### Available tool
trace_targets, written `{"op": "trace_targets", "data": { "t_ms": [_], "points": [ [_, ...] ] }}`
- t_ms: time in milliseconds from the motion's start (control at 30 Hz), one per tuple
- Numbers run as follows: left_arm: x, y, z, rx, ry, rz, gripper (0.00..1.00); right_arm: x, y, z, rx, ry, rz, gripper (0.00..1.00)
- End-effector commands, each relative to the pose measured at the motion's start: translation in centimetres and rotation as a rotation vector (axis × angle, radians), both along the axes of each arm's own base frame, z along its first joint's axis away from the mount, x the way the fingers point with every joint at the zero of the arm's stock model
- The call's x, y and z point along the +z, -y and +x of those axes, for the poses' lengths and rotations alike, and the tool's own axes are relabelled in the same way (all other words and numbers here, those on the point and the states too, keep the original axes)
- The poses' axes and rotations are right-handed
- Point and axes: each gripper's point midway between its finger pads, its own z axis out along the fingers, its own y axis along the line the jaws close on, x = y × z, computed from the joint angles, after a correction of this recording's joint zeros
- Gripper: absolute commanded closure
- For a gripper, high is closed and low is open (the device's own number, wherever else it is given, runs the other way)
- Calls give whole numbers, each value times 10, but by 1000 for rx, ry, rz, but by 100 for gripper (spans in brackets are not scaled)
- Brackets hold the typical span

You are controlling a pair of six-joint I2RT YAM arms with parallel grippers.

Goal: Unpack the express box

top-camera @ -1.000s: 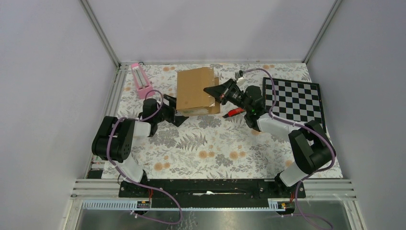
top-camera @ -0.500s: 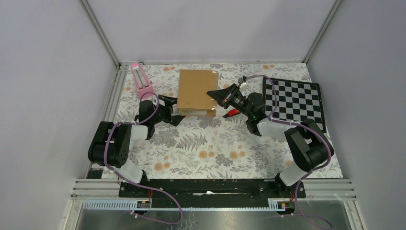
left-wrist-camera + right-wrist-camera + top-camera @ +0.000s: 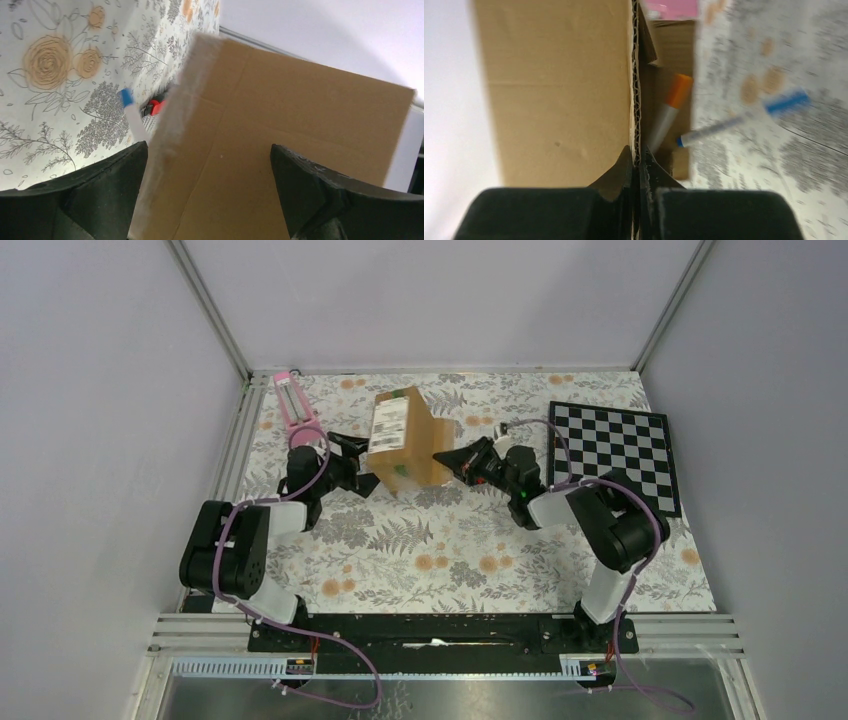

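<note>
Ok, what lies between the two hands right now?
The express box, tilted up on edge, sits between the left hand and the right hand; the top external view shows it.

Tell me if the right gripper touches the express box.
Touching. The right wrist view shows the right gripper pinching a corrugated edge of the express box.

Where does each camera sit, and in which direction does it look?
Top external: above, behind the bases, looking down on the table; left arm, right arm, express box show.
Left wrist: faces the box's broad side; open left fingers in both lower corners.
Right wrist: looks along a box wall; right fingers pinch its edge.
All share the box.
</note>
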Motion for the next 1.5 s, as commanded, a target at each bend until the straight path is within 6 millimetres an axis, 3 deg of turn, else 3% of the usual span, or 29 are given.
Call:
{"op": "trace_targets", "data": {
  "t_ms": [0, 233, 600, 833, 1033, 1233, 1333, 1467],
  "points": [
    [42, 24, -10, -145, 218, 18, 2, -43, -16, -22, 101, -72, -54, 100],
    [27, 23, -14, -153, 199, 37, 2, -60, -16, -23, 109, -103, -45, 100],
    [30, 25, -14, -167, 213, 53, 2, -52, -18, -21, 114, -84, -47, 100],
    [41, 24, -12, -177, 243, 81, 1, -31, -19, -19, 110, -43, -42, 100],
    [42, 14, -11, -157, 252, 159, 1, 13, -5, -15, 73, 27, 15, 100],
    [36, 0, -10, -146, 250, 272, 1, 88, 30, -11, -14, 163, 50, 100],
    [37, -4, -8, -145, 256, 329, 1, 125, 48, -11, -75, 242, -14, 100],
    [44, -7, -6, -143, 276, 379, 1, 155, 66, -11, -154, 318, -213, 100]
  ]
}}
